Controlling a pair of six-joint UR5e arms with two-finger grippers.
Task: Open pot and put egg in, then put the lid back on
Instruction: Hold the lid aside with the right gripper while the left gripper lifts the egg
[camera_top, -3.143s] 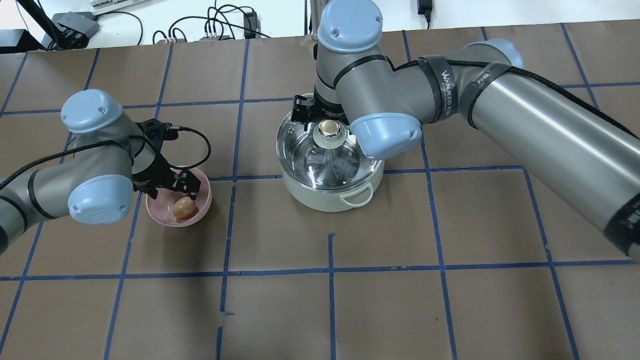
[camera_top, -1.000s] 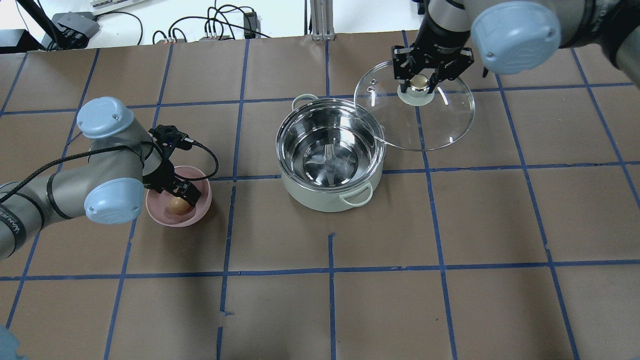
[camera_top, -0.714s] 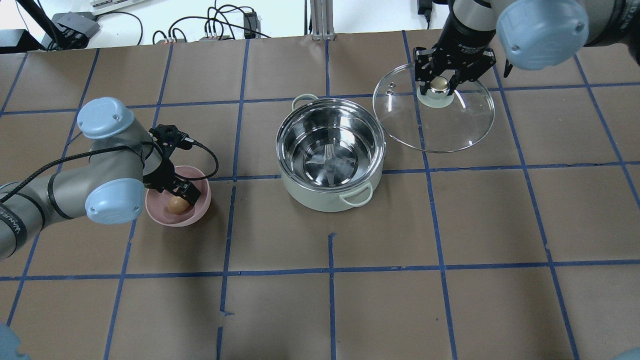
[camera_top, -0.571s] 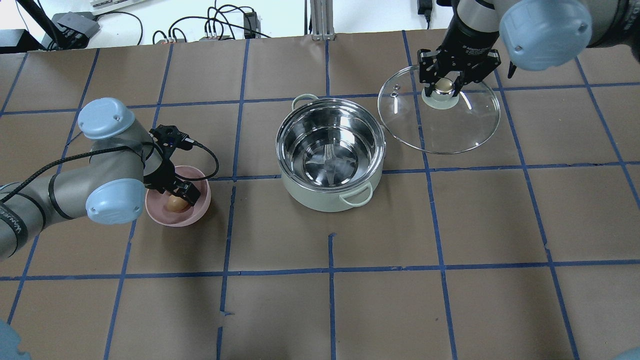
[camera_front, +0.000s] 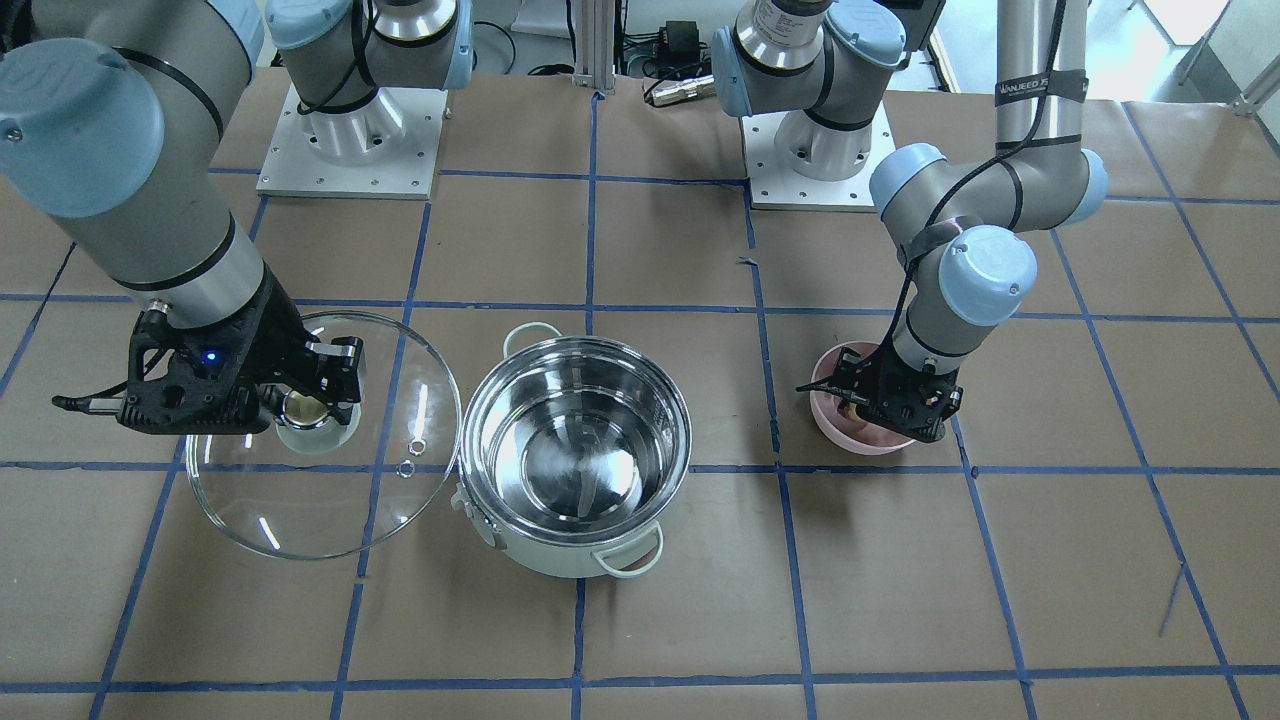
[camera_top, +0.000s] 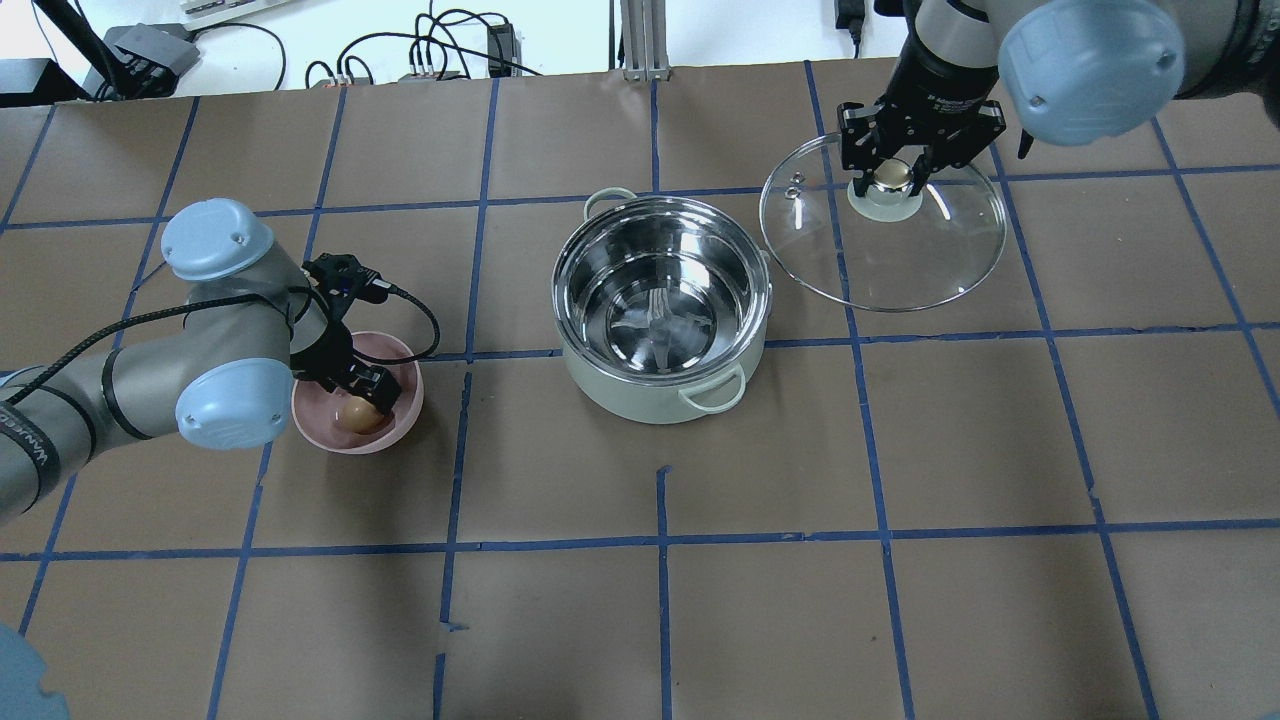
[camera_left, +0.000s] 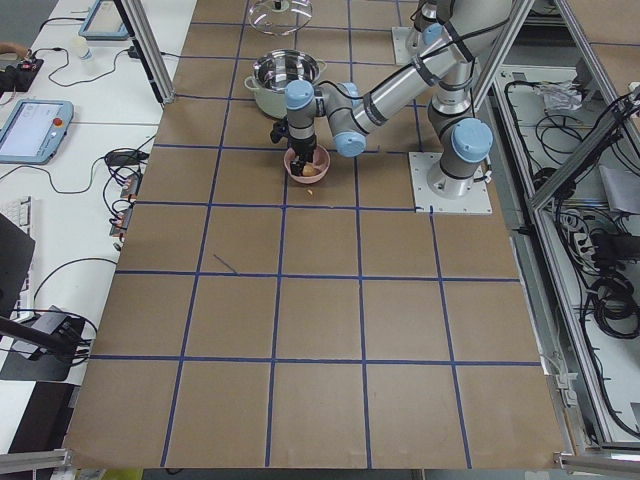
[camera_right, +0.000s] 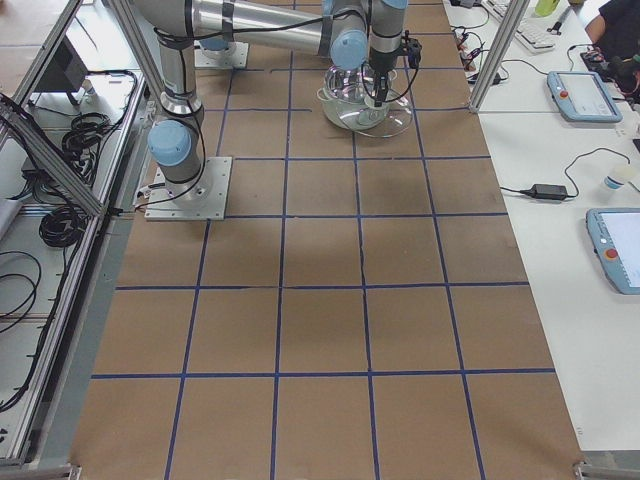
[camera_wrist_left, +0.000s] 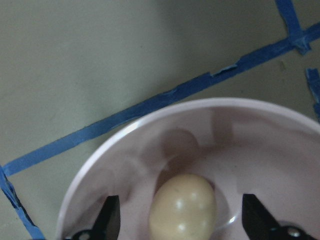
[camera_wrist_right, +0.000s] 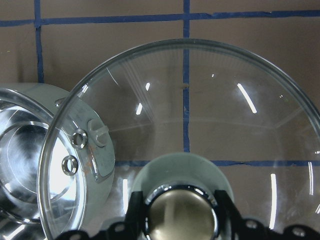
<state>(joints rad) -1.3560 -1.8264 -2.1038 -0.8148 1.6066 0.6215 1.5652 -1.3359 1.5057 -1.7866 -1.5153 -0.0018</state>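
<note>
The mint-green pot (camera_top: 620, 395) stands open mid-table, its steel inside empty; it also shows in the front view (camera_front: 560, 560). My right gripper (camera_top: 885, 178) is shut on the knob of the clear glass lid (camera_top: 900, 250) and holds it just right of the pot, clear of the rim. The wrist view shows the lid (camera_wrist_right: 225, 125) with the pot (camera_wrist_right: 30, 165) at its left. The light-brown egg (camera_wrist_left: 183, 204) lies in the pink bowl (camera_top: 400, 430). My left gripper (camera_wrist_left: 182, 220) is open inside the bowl, its fingers on either side of the egg and not touching it.
The brown paper table carries a grid of blue tape lines. The pink bowl (camera_front: 835, 425) sits about one grid square to the left of the pot. Cables and boxes lie beyond the far table edge (camera_top: 450, 50).
The right gripper lifted the lid off the pot and carried it right, away from the rim. The left gripper moved down into the bowl over the egg.
</note>
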